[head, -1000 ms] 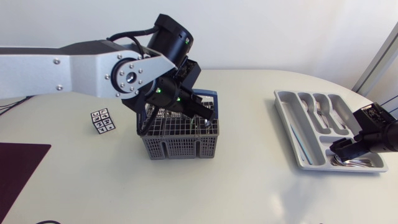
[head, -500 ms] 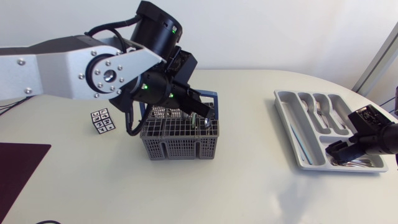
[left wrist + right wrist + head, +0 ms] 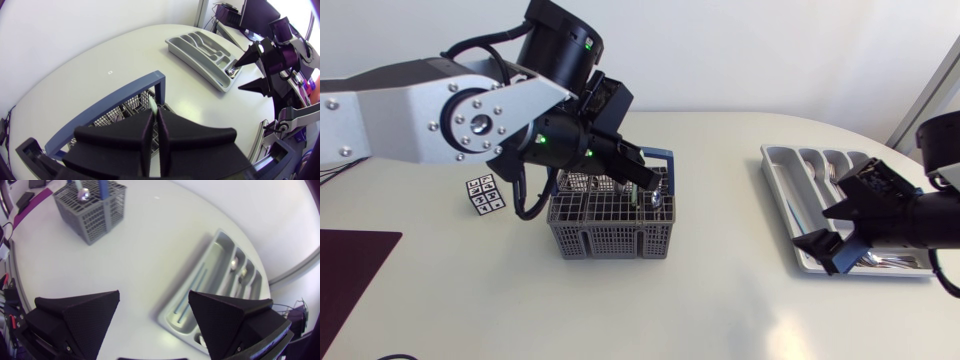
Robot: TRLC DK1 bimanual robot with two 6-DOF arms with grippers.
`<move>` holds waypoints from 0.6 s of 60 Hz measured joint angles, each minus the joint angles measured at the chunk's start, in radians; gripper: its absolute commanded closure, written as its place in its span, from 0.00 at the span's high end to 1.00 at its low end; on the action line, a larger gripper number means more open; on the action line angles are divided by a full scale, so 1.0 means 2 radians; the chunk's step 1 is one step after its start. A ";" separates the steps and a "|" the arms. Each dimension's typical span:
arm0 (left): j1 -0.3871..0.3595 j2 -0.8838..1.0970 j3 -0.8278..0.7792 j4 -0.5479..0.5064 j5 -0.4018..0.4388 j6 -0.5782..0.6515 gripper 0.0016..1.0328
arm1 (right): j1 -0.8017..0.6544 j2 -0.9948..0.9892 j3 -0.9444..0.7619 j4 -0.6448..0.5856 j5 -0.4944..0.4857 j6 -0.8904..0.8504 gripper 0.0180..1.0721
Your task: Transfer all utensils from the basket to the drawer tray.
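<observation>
At the far left of our surface (image 3: 720,310) lies a dark purple mat (image 3: 350,270), then a small tag cube (image 3: 485,194). Our left arm (image 3: 410,110) reaches over the grey wire basket (image 3: 610,230). The left jaws are closed on a slim utensil (image 3: 152,105) that stands in the basket beside its blue handle (image 3: 107,105). Further right, our right arm (image 3: 920,215) hovers at the drawer tray (image 3: 778,185), the right jaws wide open and gripping nothing. Cutlery (image 3: 835,175) already lies in the tray's compartments.
</observation>
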 measured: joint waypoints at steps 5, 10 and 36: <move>0.000 -0.006 -0.001 0.000 0.000 0.000 0.03 | 0.052 0.000 0.000 -0.007 -0.008 0.019 0.94; 0.002 -0.012 -0.005 0.000 0.000 0.000 0.03 | 0.104 0.000 0.001 -0.008 -0.015 0.040 0.94; 0.013 -0.035 -0.023 0.006 0.016 0.004 0.03 | 0.251 0.043 0.020 0.051 -0.038 0.121 0.94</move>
